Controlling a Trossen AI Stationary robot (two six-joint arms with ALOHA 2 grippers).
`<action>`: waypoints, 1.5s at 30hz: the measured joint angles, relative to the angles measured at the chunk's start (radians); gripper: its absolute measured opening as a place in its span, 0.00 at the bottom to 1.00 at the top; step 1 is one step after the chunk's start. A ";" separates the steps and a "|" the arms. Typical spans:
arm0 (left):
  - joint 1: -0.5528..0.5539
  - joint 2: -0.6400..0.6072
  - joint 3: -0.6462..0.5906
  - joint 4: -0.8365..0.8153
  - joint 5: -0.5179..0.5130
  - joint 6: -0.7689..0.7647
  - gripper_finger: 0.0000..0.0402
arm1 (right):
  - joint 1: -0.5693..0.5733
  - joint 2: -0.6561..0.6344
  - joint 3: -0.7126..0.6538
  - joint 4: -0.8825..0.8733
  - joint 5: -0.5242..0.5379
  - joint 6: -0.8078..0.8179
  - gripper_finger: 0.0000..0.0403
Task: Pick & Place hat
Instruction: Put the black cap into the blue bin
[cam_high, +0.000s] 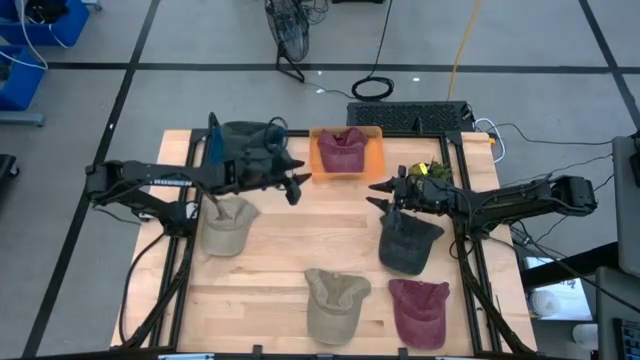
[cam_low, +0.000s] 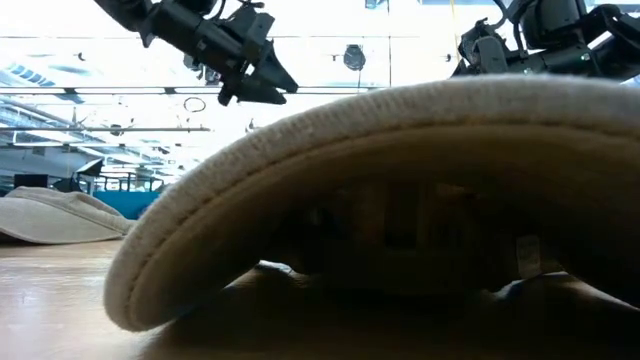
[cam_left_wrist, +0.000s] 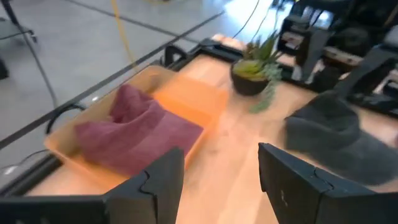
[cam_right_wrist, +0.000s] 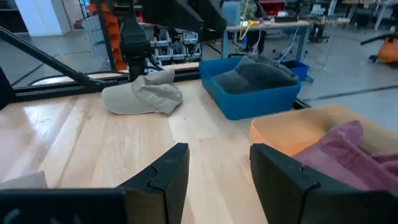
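Several hats lie crown up on the wooden table: a beige one (cam_high: 228, 225) at the left, a dark grey one (cam_high: 408, 240) at the right, a beige one (cam_high: 335, 300) and a maroon one (cam_high: 420, 310) near the front edge. Another maroon hat (cam_left_wrist: 134, 134) lies in the orange bin (cam_high: 372, 150), and a dark hat (cam_right_wrist: 258, 73) in the blue bin (cam_high: 215, 145). My left gripper (cam_high: 297, 185) hovers open near the orange bin's near left corner. My right gripper (cam_high: 380, 195) hovers open above the dark grey hat's far edge. Both hold nothing.
A small potted plant (cam_high: 430, 172) stands at the far right of the table, close to my right arm. Bare wood (cam_high: 330, 225) lies between the two grippers. In the low view the near beige hat's brim (cam_low: 400, 200) fills most of the picture.
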 joint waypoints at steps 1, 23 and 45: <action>-0.003 -0.004 -0.026 0.041 0.016 -0.002 0.52 | 0.000 0.000 0.006 -0.020 0.000 0.002 0.38; -0.035 -0.010 -0.159 0.181 0.225 0.093 0.52 | 0.212 0.000 0.288 -0.927 0.109 0.300 0.38; -0.097 -0.023 -0.160 0.160 0.226 0.051 0.52 | 0.434 0.006 0.328 -1.423 0.101 0.677 0.57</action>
